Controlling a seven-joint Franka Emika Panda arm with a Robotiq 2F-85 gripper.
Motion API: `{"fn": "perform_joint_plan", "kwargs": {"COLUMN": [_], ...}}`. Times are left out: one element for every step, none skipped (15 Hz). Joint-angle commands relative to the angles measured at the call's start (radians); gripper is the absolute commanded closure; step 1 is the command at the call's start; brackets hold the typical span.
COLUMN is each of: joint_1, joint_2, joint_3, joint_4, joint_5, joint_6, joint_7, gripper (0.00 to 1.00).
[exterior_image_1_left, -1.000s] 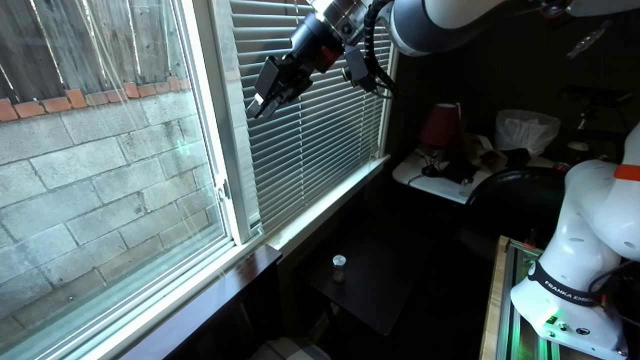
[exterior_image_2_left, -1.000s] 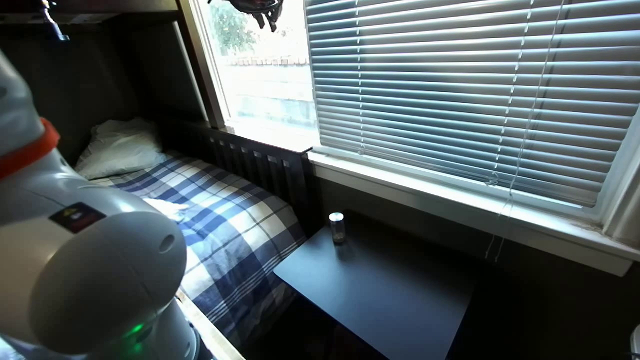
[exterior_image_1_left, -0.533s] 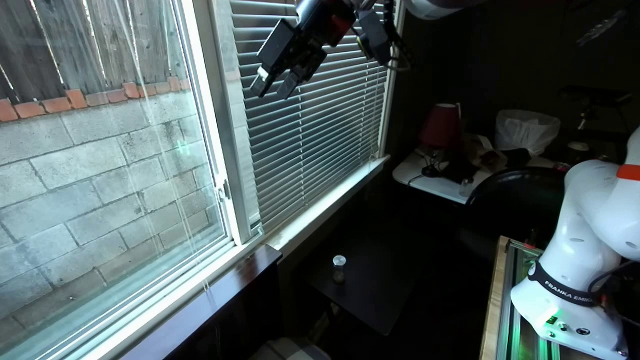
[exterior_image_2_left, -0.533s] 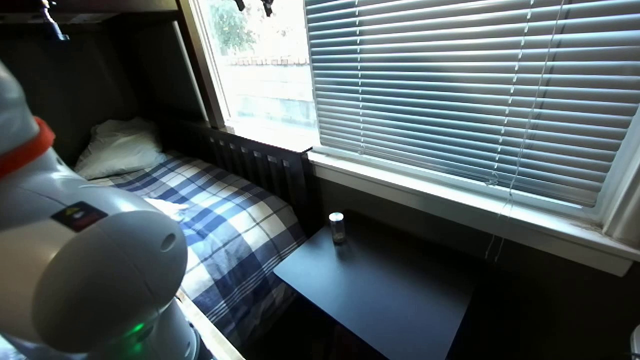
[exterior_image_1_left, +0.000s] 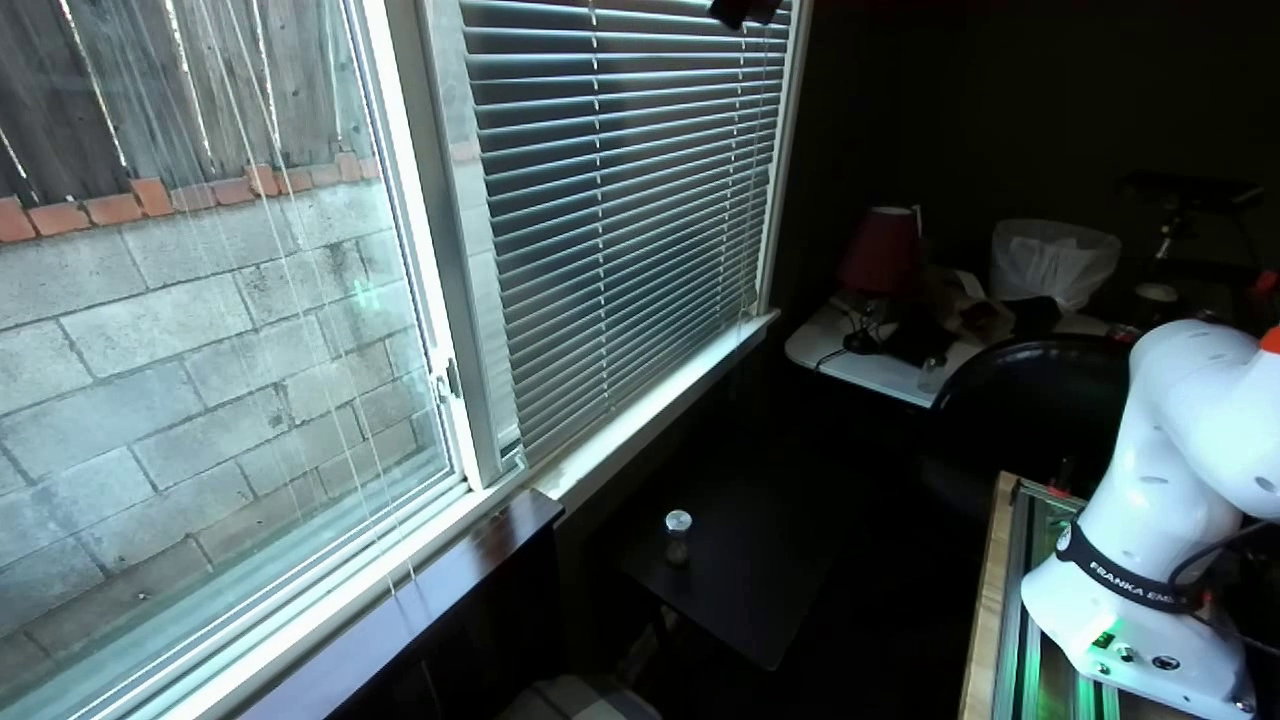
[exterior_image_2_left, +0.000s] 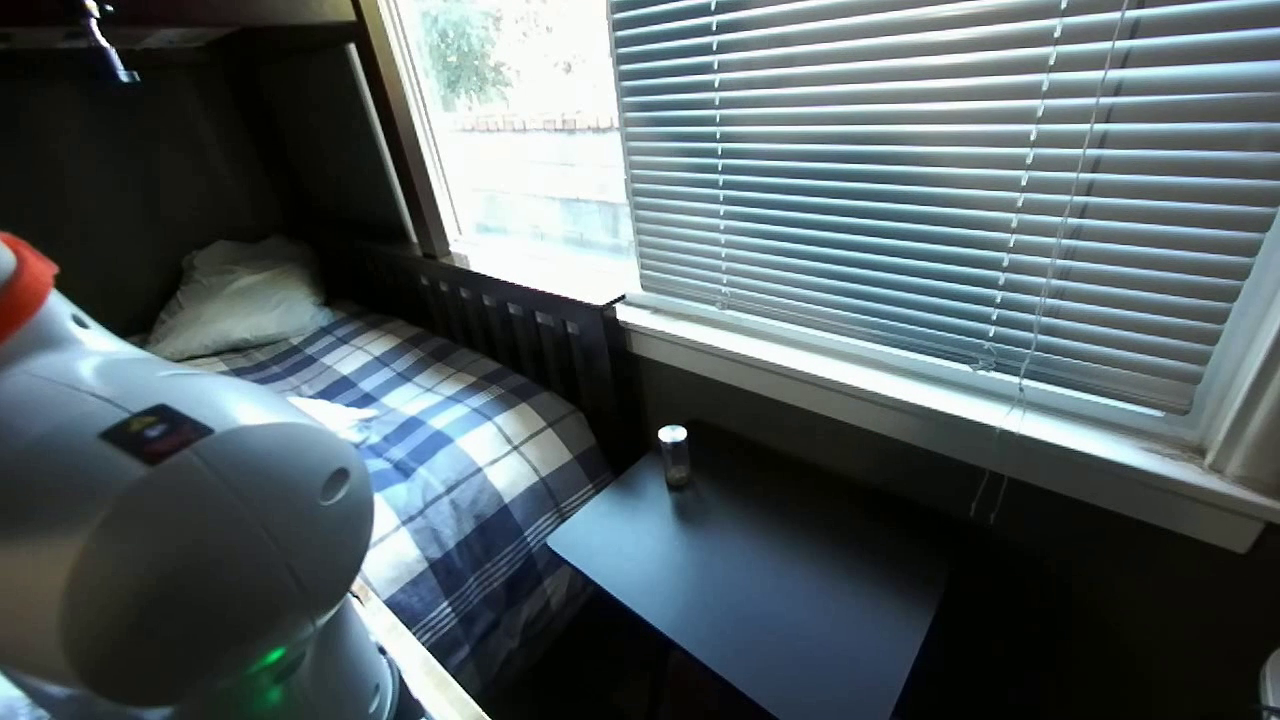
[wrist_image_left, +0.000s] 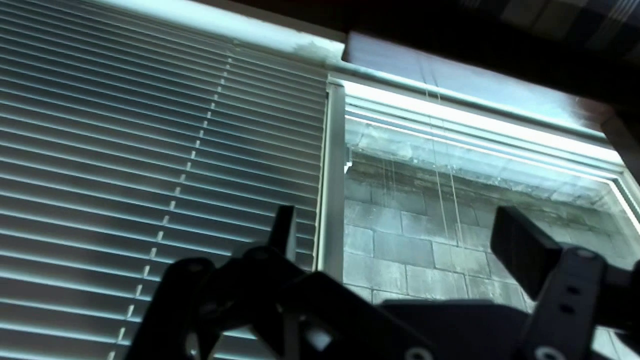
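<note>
At left in the wrist view, a venetian blind (wrist_image_left: 110, 170) hangs; next, the Robotiq gripper (wrist_image_left: 395, 232) stands spread, gripping nothing; right of its midline, pull cords (wrist_image_left: 440, 195) dangle free; slow, steady motion should avoid snagging them.

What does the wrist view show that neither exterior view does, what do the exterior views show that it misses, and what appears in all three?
Only the wrist view: the gripper close up, its jaws spread wide with nothing between them; in an exterior view just a dark sliver of it shows at the top edge.

Only the exterior views: the small container standing upright on the dark table and the white arm, plus a red lamp and a pillow.

Shared: the blinds, the windowsill and the block wall outside.
</note>
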Motion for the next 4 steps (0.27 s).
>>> {"fn": "perform_joint_plan", "kwargs": {"joint_1": [-0.021, -0.025, -0.027, -0.028], "joint_2": [-0.018, -0.03, -0.037, -0.036], "joint_3": [0.008, 0.004, 0.001, 0.0], "joint_4": [0.022, 0.027, 0.027, 0.027], "joint_5": [0.005, 0.005, 0.005, 0.004], "joint_6": [-0.042, -0.057, -0.061, -0.061], "joint_7": [-0.026, -0.04, -0.048, -0.05], "gripper": [0.0, 0.0, 0.0, 0.0]}}
